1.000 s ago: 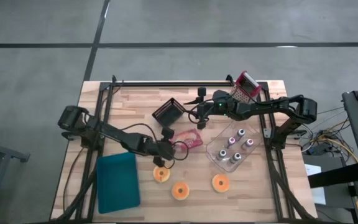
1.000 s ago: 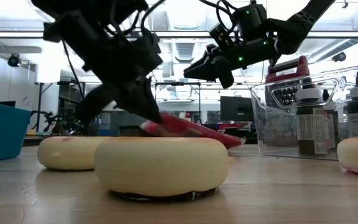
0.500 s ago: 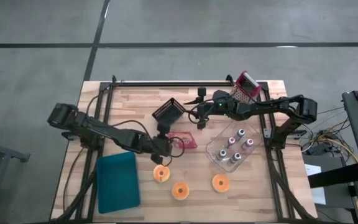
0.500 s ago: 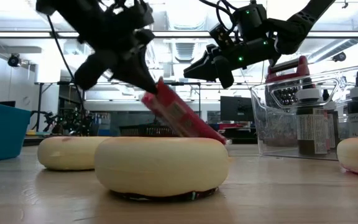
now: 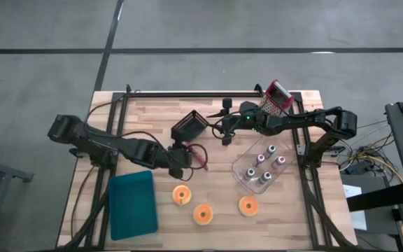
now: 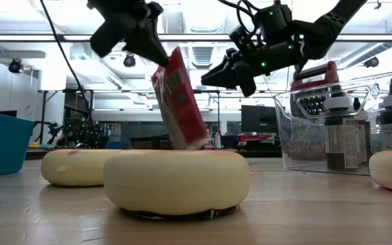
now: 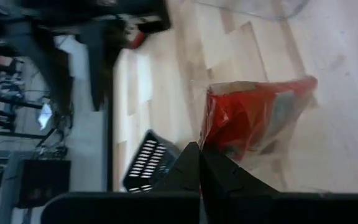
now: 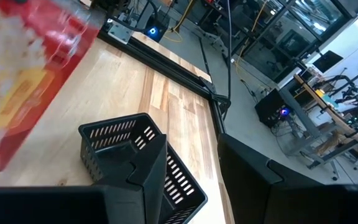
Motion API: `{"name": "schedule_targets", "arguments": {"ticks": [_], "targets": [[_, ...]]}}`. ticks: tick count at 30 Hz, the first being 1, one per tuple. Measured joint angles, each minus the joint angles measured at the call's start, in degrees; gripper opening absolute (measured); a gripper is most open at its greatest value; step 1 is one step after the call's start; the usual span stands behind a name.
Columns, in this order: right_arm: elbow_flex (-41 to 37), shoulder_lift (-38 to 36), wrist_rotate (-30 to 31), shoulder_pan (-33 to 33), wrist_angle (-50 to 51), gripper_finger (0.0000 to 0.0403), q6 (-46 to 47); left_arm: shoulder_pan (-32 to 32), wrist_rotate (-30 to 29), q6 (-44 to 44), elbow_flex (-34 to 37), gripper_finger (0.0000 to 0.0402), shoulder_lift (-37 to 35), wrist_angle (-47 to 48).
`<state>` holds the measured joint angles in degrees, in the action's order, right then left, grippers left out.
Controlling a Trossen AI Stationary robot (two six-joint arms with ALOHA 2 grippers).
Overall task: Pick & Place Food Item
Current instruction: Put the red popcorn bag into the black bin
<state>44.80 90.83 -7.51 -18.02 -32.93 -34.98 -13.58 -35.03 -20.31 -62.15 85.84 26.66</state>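
A red snack packet hangs from my left gripper above the table's middle. It also shows in the high view and in the left wrist view. My left gripper is shut on it. My right gripper hovers open and empty over the far middle of the table, beside a black basket that stands on the table. The basket shows low in the right wrist view in front of the right gripper. My left gripper pinches the packet's upper end between its two shut fingers. The fingers slant down from the table's left side. The packet hangs below them, tilted a little from upright. A donut in front hides its lower end in the low view.
Three donuts lie near the front edge. A teal tray sits at the front left. A clear box with several bottles stands to the right, and a red-handled grater at the far right.
My left gripper has risen, still shut on the packet. The packet, which lay almost flat on the table, has been raised by its held end and now hangs nearly upright.
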Motion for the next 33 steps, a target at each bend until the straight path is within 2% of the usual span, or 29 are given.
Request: {"name": "schedule_targets", "arguments": {"ticks": [10,15,18,24,33], "targets": [[0.00,0.00,0.00,0.00,0.02,0.0139,0.04,0.53,-5.77,1.38,-6.15,0.0000,-2.41,9.71],[0.00,0.00,0.00,0.00,0.02,0.0139,0.03,2.99,-10.05,2.97,-7.60,0.0000,-2.44,14.80],[0.00,0.00,0.00,0.00,0.02,0.0139,-0.01,5.39,-11.51,-0.35,-7.78,0.0000,-2.49,14.34],[0.00,0.00,0.00,0.00,0.03,0.0139,0.04,12.24,-10.76,-6.26,-9.08,0.0000,-2.51,13.20],[0.00,0.00,0.00,0.00,0.03,0.0139,0.02,20.88,-2.73,-16.16,-8.92,0.0000,-2.50,10.15]]}}
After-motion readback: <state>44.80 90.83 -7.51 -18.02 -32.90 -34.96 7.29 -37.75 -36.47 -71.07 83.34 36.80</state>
